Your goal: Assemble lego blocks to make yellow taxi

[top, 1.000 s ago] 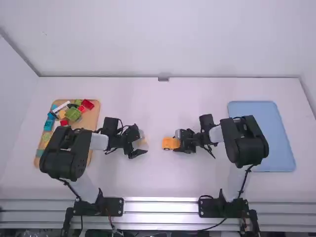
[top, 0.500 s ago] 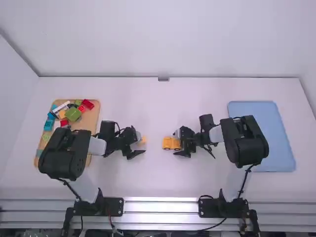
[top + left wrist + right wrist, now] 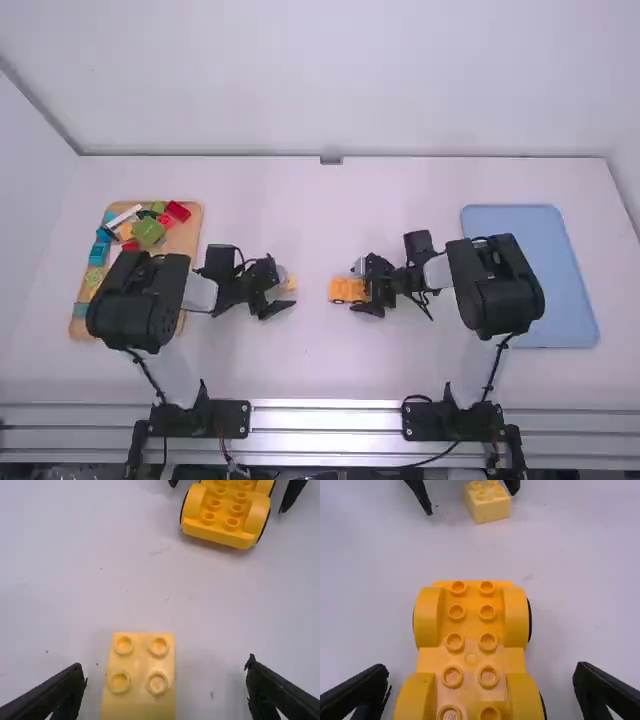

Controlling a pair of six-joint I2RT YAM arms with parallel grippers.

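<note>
High view: On a white table [image 3: 330, 370], the left gripper [image 3: 284, 289] is at a small pale yellow block [image 3: 291, 284]. Facing it across a short stretch of table, the right gripper [image 3: 358, 290] is at a yellow car base [image 3: 342, 290], whose length runs from side to side. A wooden tray [image 3: 190, 240] of mixed coloured blocks lies at far left, partly behind the left arm; a blue tray [image 3: 530, 270] lies at far right.

Left wrist view: The left gripper's jaws are spread wide, one on each side of the block, with table visible in both gaps. The block stands studs up, four of them showing. It should be light, stiff and hard to damage, though its smooth plastic could slip in a loose or slanted grip. Best take it squarely by two flat opposite sides, keeping studs and underside free.

Right wrist view: The right gripper's jaws are also spread, apart from the car base between them. The base is upright, studs up, with rounded wheel arches. It is probably rigid and light, and may roll if nudged lengthwise; a level hold across its sides would steady it for pressing blocks on.
</note>
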